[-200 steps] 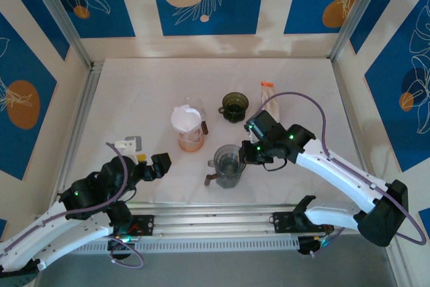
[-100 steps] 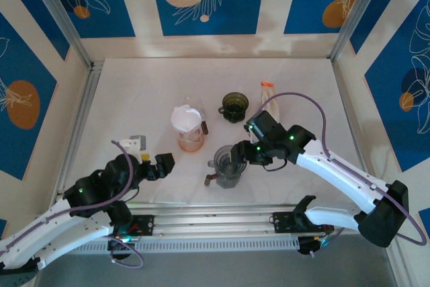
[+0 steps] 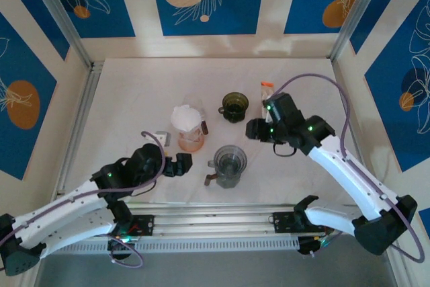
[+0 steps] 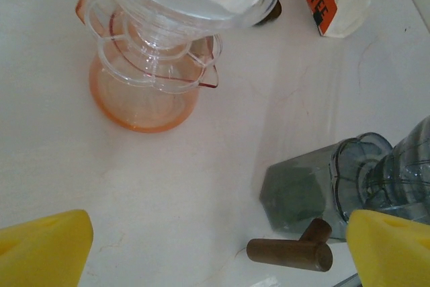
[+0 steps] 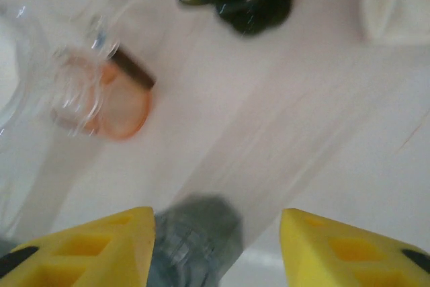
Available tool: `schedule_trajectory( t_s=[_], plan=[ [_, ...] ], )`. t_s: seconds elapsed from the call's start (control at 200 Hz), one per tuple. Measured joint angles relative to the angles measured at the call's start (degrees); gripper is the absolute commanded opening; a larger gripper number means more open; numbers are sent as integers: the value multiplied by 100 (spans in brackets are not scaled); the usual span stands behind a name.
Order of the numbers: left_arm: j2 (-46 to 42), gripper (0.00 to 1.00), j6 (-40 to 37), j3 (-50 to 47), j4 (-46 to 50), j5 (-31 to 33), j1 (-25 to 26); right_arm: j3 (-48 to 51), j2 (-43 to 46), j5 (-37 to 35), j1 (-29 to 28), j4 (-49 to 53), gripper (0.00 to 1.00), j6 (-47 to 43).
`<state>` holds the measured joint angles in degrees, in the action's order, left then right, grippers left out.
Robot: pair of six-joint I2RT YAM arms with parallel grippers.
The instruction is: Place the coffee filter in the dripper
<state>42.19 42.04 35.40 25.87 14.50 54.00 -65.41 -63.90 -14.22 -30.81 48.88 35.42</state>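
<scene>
We've got the white coffee filter (image 3: pixel 185 117) seated in the clear dripper (image 4: pixel 161 31); left gripper (image 4: pixel 218 250) hangs wide and right gripper (image 5: pixel 218 243) half open, both empty, so little looks left.

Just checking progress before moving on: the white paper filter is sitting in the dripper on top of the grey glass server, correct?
Not quite. The white paper filter is sitting in the dripper on top of the orange glass server, not the grey glass server, which has no white paper in it. The top external view shows this.

Bright, soft light; blurry right wrist view.
</scene>
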Motion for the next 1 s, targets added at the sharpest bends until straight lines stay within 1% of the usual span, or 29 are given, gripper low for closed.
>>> schedule_trajectory(
  t_s=[0.16,0.235,0.37,0.49,0.665,1.0],
  plan=[
    [-107,97,-17,0,-76,-79,0,-271,-868,-295,807,-334,35,-420],
    [-192,97,-17,0,-79,-83,0,-411,-1360,-444,1084,-468,33,-605],
    [-326,98,-17,-2,-79,-101,0,-706,-2085,-697,1394,-627,28,-916],
    [-358,98,-17,-4,-74,-98,0,-1062,-2538,-844,1554,-734,26,-1097],
    [-358,99,-22,-44,-59,-98,0,-1423,-3018,-907,1692,-905,26,-1108],
    [-356,100,-129,-52,-55,-96,0,-2044,-3805,-918,1733,-920,25,-979]
  ],
)
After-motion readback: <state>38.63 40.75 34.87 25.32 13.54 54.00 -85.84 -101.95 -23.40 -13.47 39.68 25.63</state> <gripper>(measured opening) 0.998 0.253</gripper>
